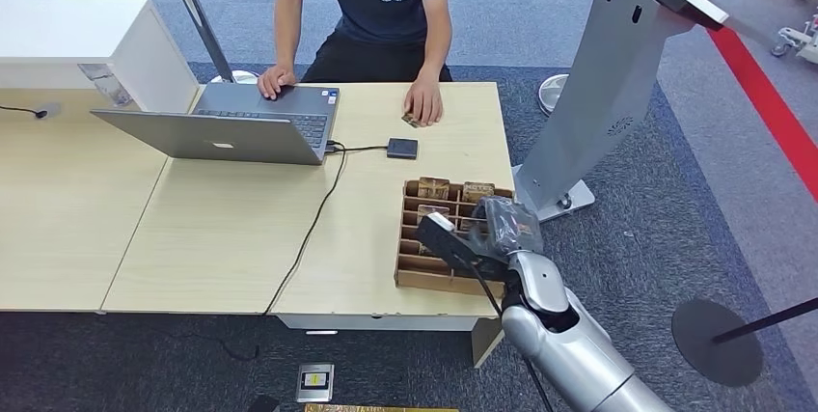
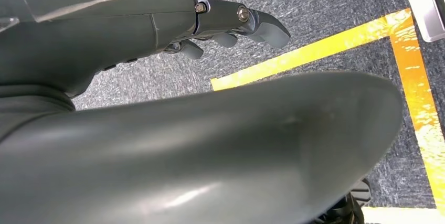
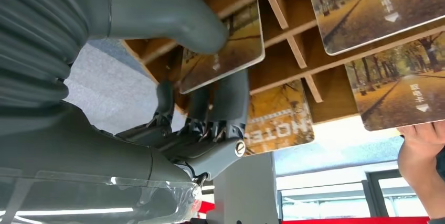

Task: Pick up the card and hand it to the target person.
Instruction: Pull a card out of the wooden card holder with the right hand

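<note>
A wooden slotted tray [image 1: 409,278] stands at the table's right front corner with several cards [image 1: 434,185] upright in its slots. My right hand [image 1: 487,233] is down in the tray. In the right wrist view its thumb [image 3: 173,19] lies on the face of an autumn-tree card [image 3: 233,51] and its fingers [image 3: 225,103] are behind it, so the card is pinched. Other cards [image 3: 367,3] stand in neighbouring slots. The person [image 1: 371,7] sits at the far side of the table. My left hand [image 2: 210,24] hangs over the carpet with nothing in it.
An open laptop [image 1: 231,127] sits at the back left, cabled to a small black box [image 1: 402,148]. The person's hands rest near the laptop and on the table [image 1: 422,103]. A grey kiosk stand [image 1: 598,94] rises right of the table. Yellow floor tape [image 2: 294,56] runs below.
</note>
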